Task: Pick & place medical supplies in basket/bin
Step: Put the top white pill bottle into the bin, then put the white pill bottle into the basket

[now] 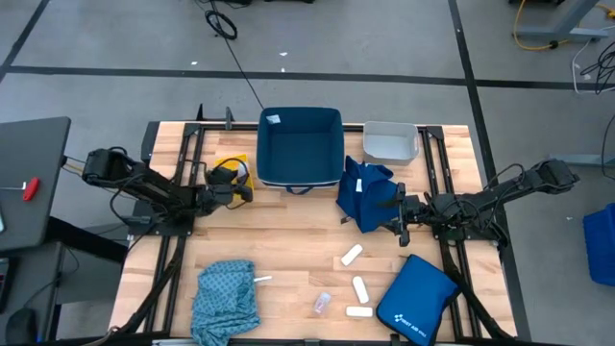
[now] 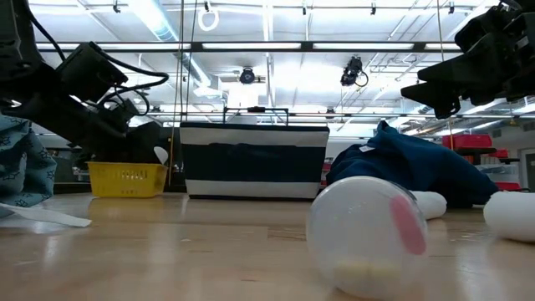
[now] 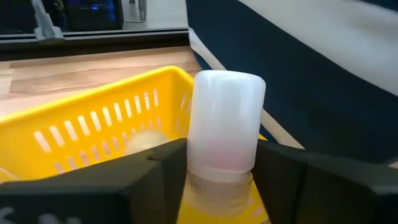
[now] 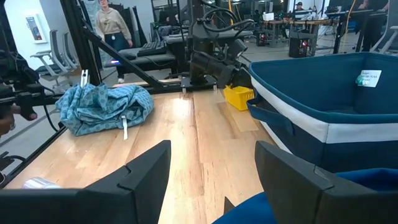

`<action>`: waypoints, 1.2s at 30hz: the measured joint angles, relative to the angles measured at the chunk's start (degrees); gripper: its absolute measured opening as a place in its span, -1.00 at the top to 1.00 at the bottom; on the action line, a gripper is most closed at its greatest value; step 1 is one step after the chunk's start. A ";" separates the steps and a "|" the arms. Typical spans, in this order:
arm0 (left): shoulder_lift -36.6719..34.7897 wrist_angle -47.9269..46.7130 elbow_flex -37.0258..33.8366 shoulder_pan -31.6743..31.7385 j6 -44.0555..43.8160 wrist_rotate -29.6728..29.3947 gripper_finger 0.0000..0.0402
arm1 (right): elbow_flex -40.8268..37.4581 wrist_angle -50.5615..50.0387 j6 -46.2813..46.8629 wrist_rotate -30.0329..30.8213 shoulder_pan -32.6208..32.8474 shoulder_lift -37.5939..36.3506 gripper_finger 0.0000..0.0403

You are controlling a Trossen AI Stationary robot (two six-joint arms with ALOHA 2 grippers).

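Note:
My left gripper [image 1: 240, 188] is shut on a small clear vial [image 3: 225, 121] just over the small yellow tub [image 1: 231, 169], which also shows in the left wrist view [image 3: 93, 127]. My right gripper [image 1: 398, 215] is open, its fingers [image 4: 146, 168] above the right edge of the dark blue cloth [image 1: 365, 197], which lies crumpled on the table. The large navy tub [image 1: 300, 146] and pale grey tub [image 1: 390, 141] stand at the far edge. A teal patterned cloth [image 1: 226, 293], three white packets [image 1: 352, 255] and another vial [image 1: 322, 304] lie near the front. My left gripper pinches the vial's lower body [image 3: 214, 165] between its two fingers, one on each side. The vial stands up past the fingertips, its rounded end [image 3: 229, 84] free. It is lifted clear, over the yellow tub's inside.
A flat royal-blue zip pouch [image 1: 416, 298] lies at the front right. A pale round thing [image 3: 146, 140] lies inside the yellow tub. Bare wood lies in the table's middle. A person [image 4: 111, 22] stands in the room beyond the table.

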 joint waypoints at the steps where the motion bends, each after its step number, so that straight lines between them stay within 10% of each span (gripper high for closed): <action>1: 0.00 0.17 0.00 -0.03 0.07 0.21 0.06 | 0.01 -0.01 0.00 0.00 0.00 0.00 -0.20; 8: 0.02 1.24 0.00 -0.03 0.97 0.32 -0.65 | 0.01 -0.02 0.02 0.02 0.00 0.00 -0.20; 36: -0.35 21.61 -0.09 -3.73 22.18 3.65 -0.41 | 0.00 0.00 0.04 0.04 0.00 0.00 -0.20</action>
